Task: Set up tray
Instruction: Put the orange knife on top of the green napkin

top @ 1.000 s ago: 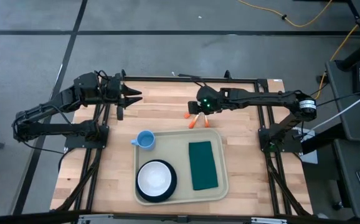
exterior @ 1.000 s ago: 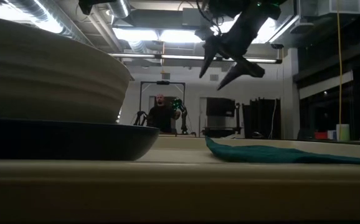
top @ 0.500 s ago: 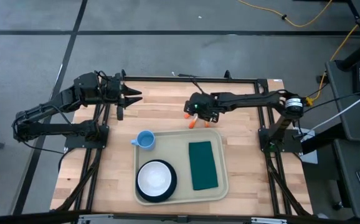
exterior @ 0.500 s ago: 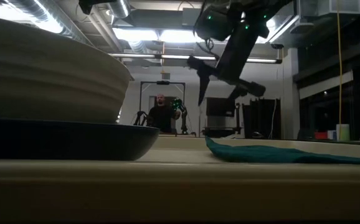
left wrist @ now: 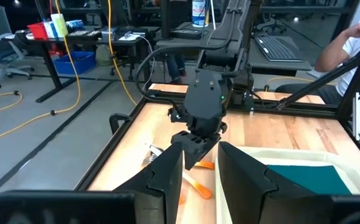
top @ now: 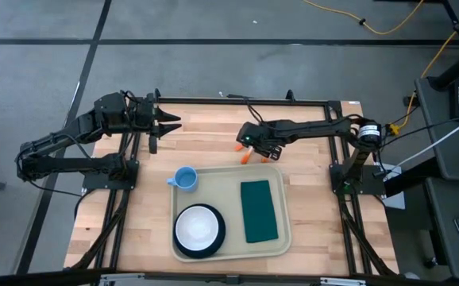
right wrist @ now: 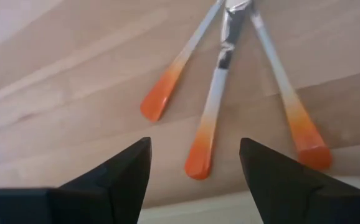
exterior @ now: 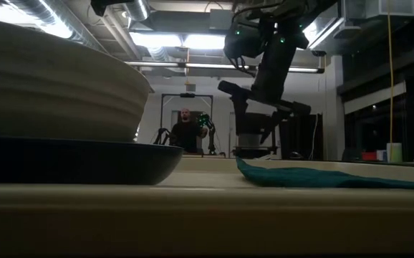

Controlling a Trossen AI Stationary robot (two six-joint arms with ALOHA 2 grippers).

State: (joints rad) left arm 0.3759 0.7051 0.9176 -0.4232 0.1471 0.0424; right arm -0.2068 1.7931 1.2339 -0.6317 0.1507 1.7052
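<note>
The beige tray (top: pixel 283 191) lies at the table's near middle. It carries a dark plate (top: pixel 216 243) with a white bowl (top: pixel 198 226) and a dark green napkin (top: pixel 259 210). A blue cup (top: pixel 185 179) stands in the tray's far left corner. Three utensils with orange handles (top: pixel 247 154) lie on the wood just beyond the tray's far rim, fanned out in the right wrist view (right wrist: pixel 214 99). My right gripper (top: pixel 248 145) (right wrist: pixel 195 146) hovers open right above their handle ends, pointing down. My left gripper (top: pixel 172 123) (left wrist: pixel 200 174) waits open at the far left.
The black frame rails (top: pixel 237 101) run along the table's far edge and sides. Bare wood shows left of the tray (top: pixel 126 214) and between the two arms. In the low view a person (exterior: pixel 185 129) stands far behind the table, and the bowl (exterior: pixel 49 86) fills the left foreground.
My right gripper has come down toward the orange-handled utensils, staying open. Nothing on the table has moved.
</note>
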